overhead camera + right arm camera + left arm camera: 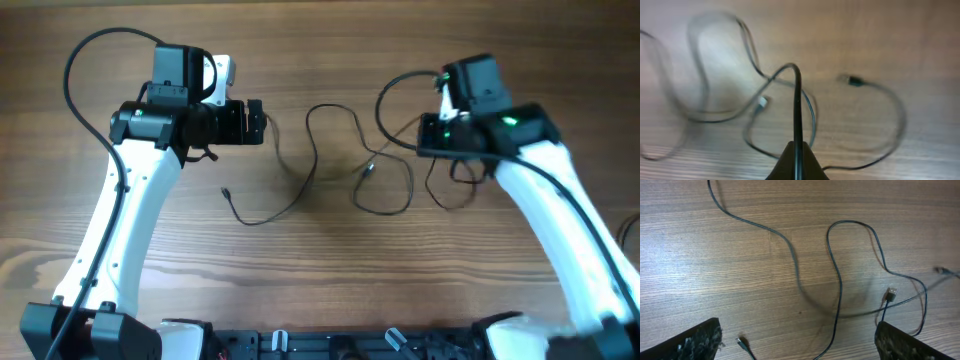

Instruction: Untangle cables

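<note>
Pinching one strand of the cables (798,100), the right gripper (797,161) has its jaws closed tight. In the right wrist view the thin black wire rises from between them toward 12 o'clock, bends over at the top and drops away toward 8 o'clock. That view is blurred, so which wire the strand belongs to cannot be told. A pale plug (763,102) lies at 10 o'clock from the closed fingertips, and a dark plug (855,80) lies at 2 o'clock, each at the end of a looping wire. From overhead the cables (366,170) sprawl across the middle of the wooden table (320,60) in loose, crossing loops between the two arms. One tail runs out toward 8 o'clock and ends in a small tip. The left gripper (255,122) is at 9 o'clock from the tangle, jaws spread wide and holding nothing, and it seems to hover just beside the nearest loop without touching it. In the left wrist view its two fingers (695,342) frame the lower corners. A long wire snakes down between them, a USB plug (891,294) lies just above the finger at 4 o'clock, and a small plug (741,343) lies close to the finger at 8 o'clock.
</note>
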### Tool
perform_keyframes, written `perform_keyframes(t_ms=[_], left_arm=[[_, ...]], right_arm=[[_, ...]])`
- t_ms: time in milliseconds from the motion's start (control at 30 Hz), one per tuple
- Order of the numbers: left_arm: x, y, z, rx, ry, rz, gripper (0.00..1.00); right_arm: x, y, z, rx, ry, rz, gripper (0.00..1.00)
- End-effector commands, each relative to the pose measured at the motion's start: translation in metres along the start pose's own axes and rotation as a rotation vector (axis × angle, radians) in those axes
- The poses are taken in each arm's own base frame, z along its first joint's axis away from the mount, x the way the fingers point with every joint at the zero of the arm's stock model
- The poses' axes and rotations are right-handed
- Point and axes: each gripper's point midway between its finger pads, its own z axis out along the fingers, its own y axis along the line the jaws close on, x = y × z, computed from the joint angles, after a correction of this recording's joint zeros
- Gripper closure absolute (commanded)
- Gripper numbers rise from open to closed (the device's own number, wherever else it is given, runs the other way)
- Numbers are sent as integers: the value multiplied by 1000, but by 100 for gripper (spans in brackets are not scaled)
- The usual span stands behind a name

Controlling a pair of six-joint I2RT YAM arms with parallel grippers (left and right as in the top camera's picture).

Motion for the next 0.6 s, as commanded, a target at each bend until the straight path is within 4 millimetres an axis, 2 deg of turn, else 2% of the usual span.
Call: perform_keyframes(t_ms=[0, 33, 133, 200, 300, 400, 500, 567], left_arm=[[0, -1, 1, 11, 2, 13, 0], [0, -1, 1, 11, 2, 13, 0], [0, -1, 1, 11, 2, 12, 0], [0, -1, 1, 11, 2, 12, 0], [0, -1, 1, 15, 3, 12, 0], [0, -4, 1, 29, 3, 13, 0], [0, -4, 1, 30, 3, 13, 0], [0, -4, 1, 30, 3, 13, 0]], right_arm=[[-44, -5, -90, 29, -298, -39, 96], [-50, -14, -114, 73, -367, -34, 96], [-56, -41, -160, 213, -480, 2, 96], [-54, -63, -181, 321, -523, 36, 96], [-47, -96, -193, 451, -533, 127, 96], [-45, -109, -181, 457, -481, 175, 96], [-49, -99, -151, 389, -396, 152, 96], [-52, -91, -121, 349, -314, 134, 96]])
